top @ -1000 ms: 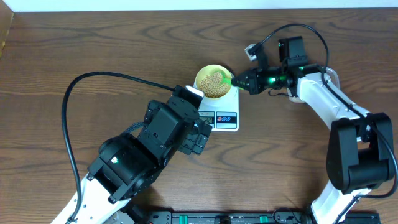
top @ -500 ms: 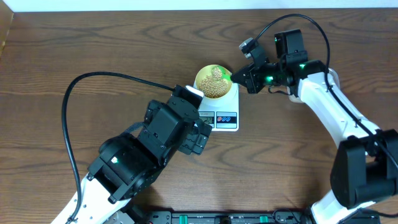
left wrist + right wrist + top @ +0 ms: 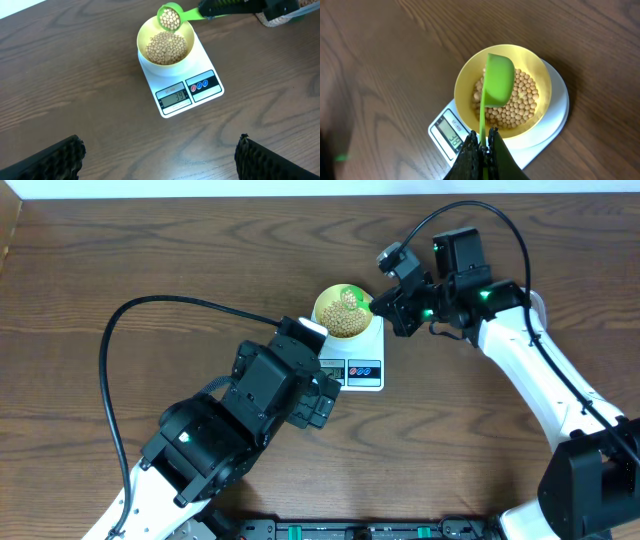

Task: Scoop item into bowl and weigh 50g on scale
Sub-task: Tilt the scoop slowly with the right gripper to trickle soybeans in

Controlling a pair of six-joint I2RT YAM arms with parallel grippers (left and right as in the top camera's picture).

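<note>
The pale yellow bowl (image 3: 327,306) (image 3: 141,39) (image 3: 465,80) stands on the white scale (image 3: 372,343) (image 3: 202,57) (image 3: 555,117), holding a heap of tan beans (image 3: 167,48) (image 3: 520,102). Its display (image 3: 172,96) seems to read 39. My right gripper (image 3: 388,308) (image 3: 484,142) is shut on the thin handle of a green scoop (image 3: 170,17) (image 3: 498,80). The scoop hangs tilted over the bowl's far side with beans in its cup. My left gripper (image 3: 160,167) hovers open over bare table in front of the scale, holding nothing.
The bulky left arm (image 3: 265,390) covers the table in front of and left of the scale. Its black cable (image 3: 150,315) loops across the left side. A black rail (image 3: 360,530) runs along the front edge.
The right wrist has lifted and rolled, swinging the scoop from the bowl's right rim to tilt over the beans. The left arm has stayed still.
</note>
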